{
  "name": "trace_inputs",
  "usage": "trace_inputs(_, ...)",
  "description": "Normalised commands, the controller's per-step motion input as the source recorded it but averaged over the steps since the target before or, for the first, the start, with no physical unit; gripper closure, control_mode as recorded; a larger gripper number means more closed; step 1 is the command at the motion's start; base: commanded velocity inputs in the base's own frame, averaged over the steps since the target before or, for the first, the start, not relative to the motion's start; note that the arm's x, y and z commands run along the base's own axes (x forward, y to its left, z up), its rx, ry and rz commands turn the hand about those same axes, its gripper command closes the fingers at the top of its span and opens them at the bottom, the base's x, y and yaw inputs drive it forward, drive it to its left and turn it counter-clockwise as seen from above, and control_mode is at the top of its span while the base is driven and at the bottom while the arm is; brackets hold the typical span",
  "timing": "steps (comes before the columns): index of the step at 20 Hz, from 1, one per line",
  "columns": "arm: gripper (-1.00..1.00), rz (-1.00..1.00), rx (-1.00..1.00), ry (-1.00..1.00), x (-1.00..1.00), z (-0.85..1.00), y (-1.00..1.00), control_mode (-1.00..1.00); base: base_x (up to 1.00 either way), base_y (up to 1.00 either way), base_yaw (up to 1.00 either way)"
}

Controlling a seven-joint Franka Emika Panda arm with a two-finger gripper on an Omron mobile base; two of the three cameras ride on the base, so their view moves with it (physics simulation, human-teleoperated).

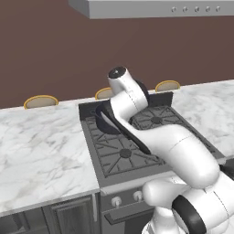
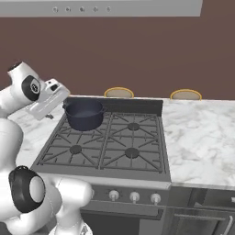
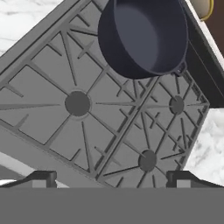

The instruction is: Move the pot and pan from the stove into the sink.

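No legible text, label, brand, number or sign on any surface.

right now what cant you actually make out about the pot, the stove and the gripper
- pot: in the left base view the arm covers most of it.
- pot: in the hand view the top edge cuts off its far rim.
- stove: its knobs are too small to read.
- gripper: its fingertips barely rise above the bottom edge, set wide apart.

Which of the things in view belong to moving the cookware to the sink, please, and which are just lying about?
For the job:
- pot, on the stove's back left burner
- stove
- hand, open, apart from the pot

Just lying about:
- marble counter
- round yellow-rimmed items against the back wall
- range hood
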Motion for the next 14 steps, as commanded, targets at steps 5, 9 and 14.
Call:
trace_inputs(5,-1.0,0.03,0.01,0.13,0.63,-0.35,0.03,-1.0,0.0,0.0,0.0)
trace_inputs(9,-1.0,0.04,0.02,0.11,0.54,-0.38,0.0,-1.0,0.0,0.0,0.0)
trace_inputs(14,-1.0,0.04,0.03,0.07,0.55,-0.38,0.01,-1.0,0.0,0.0,0.0)
